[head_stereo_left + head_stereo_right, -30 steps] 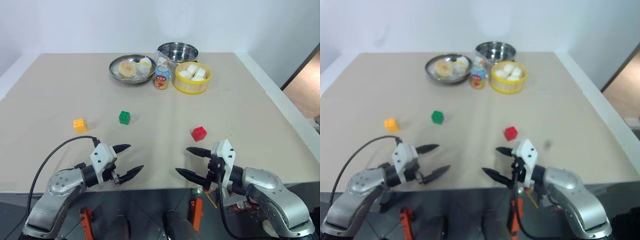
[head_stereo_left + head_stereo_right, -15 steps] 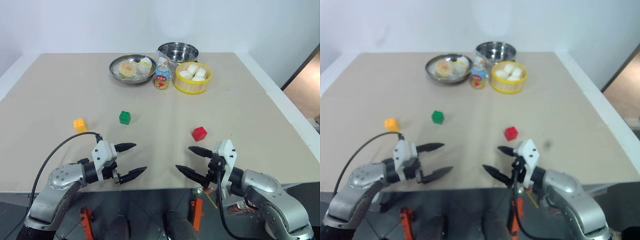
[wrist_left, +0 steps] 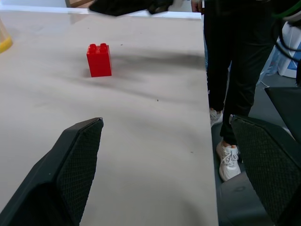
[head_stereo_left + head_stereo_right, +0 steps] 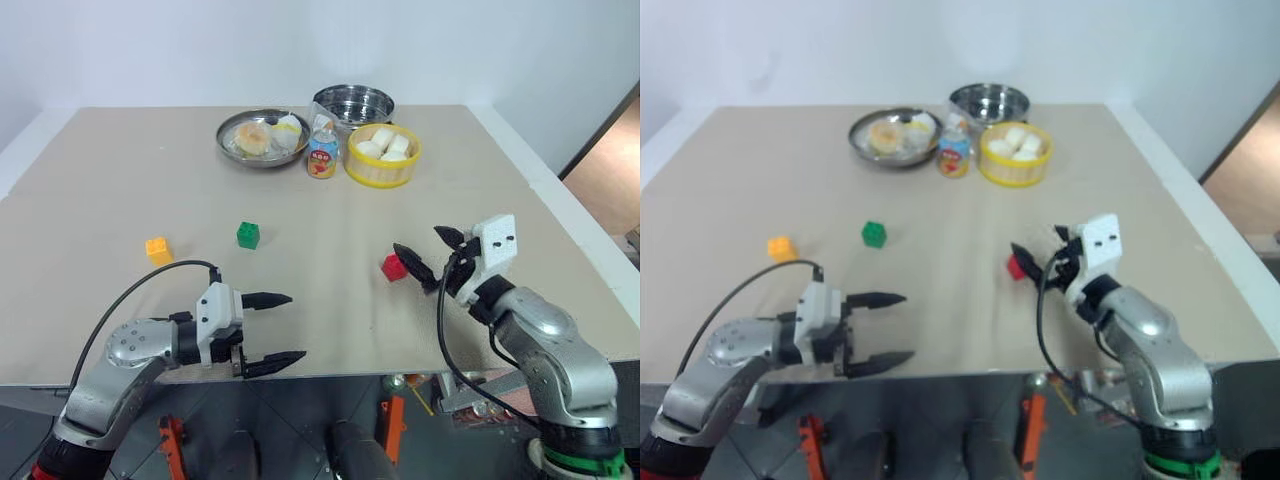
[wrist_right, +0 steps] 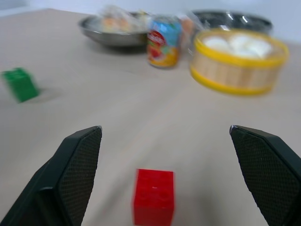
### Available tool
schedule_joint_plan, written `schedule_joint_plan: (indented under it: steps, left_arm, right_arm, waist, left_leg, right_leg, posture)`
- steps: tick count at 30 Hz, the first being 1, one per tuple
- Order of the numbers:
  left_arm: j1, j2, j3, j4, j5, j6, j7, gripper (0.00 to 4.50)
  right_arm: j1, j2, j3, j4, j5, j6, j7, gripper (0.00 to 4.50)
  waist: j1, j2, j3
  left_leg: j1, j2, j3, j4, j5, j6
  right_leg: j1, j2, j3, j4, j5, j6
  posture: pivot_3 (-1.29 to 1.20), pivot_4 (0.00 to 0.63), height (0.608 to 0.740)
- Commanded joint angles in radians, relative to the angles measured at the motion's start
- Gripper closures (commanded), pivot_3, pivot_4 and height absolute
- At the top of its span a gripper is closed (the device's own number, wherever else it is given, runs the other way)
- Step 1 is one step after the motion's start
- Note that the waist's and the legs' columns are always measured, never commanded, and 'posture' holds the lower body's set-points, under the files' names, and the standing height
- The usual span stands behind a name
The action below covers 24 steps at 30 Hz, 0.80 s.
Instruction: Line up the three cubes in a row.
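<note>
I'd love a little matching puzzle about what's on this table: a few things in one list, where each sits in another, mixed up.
Things:
1. red cube
2. green cube
3. orange cube
4. can

Places:
A. farthest to the left
B. between metal plate and yellow basket
C. just ahead of the right claw
D. mid-table, between the other cubes

Pairs: 1-C, 2-D, 3-A, 4-B

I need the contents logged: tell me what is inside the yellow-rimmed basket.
The yellow-rimmed basket holds several white lumpy pieces of food, piled to its rim. Whatever lies beneath them, and the basket's bottom, is covered.
</note>
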Motion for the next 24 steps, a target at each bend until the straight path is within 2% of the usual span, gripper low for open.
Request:
schedule_joint_plan:
  steps: [1,7,15,17,18,19,24]
  left_arm:
    - [0.004,0.015,0.01,-0.014,-0.007,-0.017,-0.012,0.05]
    - [0.02,0.02,0.016,-0.007,0.002,-0.029,-0.005,0.05]
    - [0.056,0.016,0.012,0.002,0.018,-0.066,0.0,0.05]
    - [0.063,0.016,0.01,0.0,0.021,-0.072,0.003,0.0]
    - [0.066,0.017,0.012,-0.001,0.022,-0.074,0.004,0.0]
    - [0.068,0.017,0.014,-0.001,0.022,-0.074,0.006,0.0]
    - [0.075,0.02,0.019,-0.003,0.023,-0.076,0.012,0.0]
  right_arm:
    - [-0.038,0.023,-0.005,0.037,0.017,0.017,0.004,0.0]
    - [-0.052,0.023,0.033,0.07,0.0,0.036,0.039,0.0]
    - [-0.059,0.035,0.076,0.129,-0.025,0.051,0.053,0.0]
    - [-0.066,0.04,0.078,0.153,-0.035,0.047,0.05,0.55]
    - [-0.071,0.044,0.076,0.159,-0.034,0.051,0.049,0.69]
    - [-0.076,0.049,0.074,0.163,-0.034,0.051,0.046,1.18]
    - [-0.086,0.058,0.071,0.165,-0.044,0.05,0.039,2.98]
  waist:
    - [0.0,0.0,0.0]
    - [0.0,0.0,0.0]
    - [-0.001,0.0,0.0]
    - [-0.001,0.0,0.0]
    - [-0.001,0.0,0.0]
    - [-0.001,0.0,0.0]
    - [-0.001,0.0,0.0]
  left_leg:
    - [0.0,0.0,0.0,0.0,0.0,0.0]
    - [-0.001,0.001,0.0,-0.002,0.0,0.001]
    - [0.0,0.001,0.0,-0.001,0.0,0.001]
    - [0.0,0.001,0.0,-0.001,0.0,0.001]
    - [0.0,0.001,0.0,-0.001,0.0,0.001]
    - [0.0,0.001,0.0,-0.001,0.0,0.001]
    - [0.0,0.001,0.0,-0.001,0.0,0.001]
  right_leg:
    - [0.0,0.001,0.0,0.0,0.001,0.001]
    - [-0.001,0.001,0.0,0.0,0.002,0.004]
    - [-0.001,0.002,0.001,0.0,0.0,0.0]
    - [-0.001,0.002,0.001,0.0,0.0,0.0]
    - [-0.001,0.002,0.001,0.0,0.0,0.0]
    - [-0.001,0.002,0.001,0.0,0.0,0.0]
    - [-0.001,0.002,0.001,0.0,0.001,0.0]
  posture:
    - [0.0,0.15,0.738]
    - [0.0,0.15,0.738]
    - [0.0,0.15,0.738]
    - [0.0,0.15,0.738]
    - [0.0,0.15,0.738]
    - [0.0,0.15,0.738]
    - [0.0,0.15,0.738]
